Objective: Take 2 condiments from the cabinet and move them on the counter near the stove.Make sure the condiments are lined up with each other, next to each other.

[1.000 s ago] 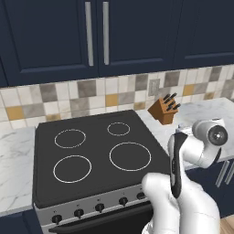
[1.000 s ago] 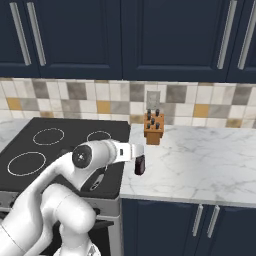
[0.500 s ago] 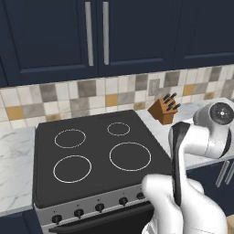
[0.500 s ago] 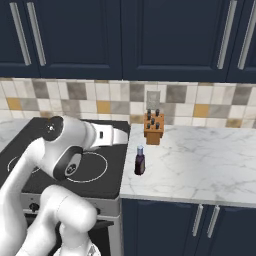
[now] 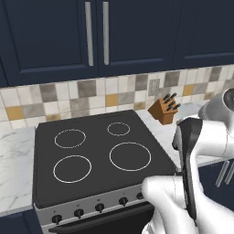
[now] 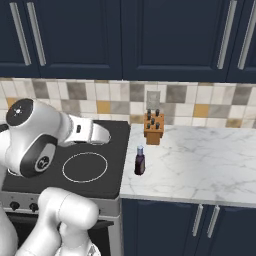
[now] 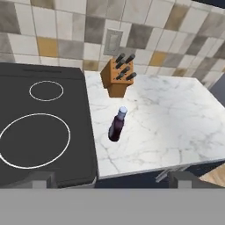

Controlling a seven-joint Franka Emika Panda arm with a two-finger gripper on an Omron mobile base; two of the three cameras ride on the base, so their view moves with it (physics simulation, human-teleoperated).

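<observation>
Fingers spread wide, empty | maroon bottle (image 7: 117,125) upright on counter (image 7: 176,123), just beside stove (image 7: 44,132) at its 3 o'clock | knife block (image 7: 117,74) at bottle's 12 o'clock, apart

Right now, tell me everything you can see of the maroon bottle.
The maroon bottle is small and dark, with a blue-grey cap and a narrower neck; its label is too small to make out. It stands upright on the white marble counter, just right of the stove edge and in front of the wooden knife block, apart from both. Nothing grips or touches it apart from the counter.
</observation>
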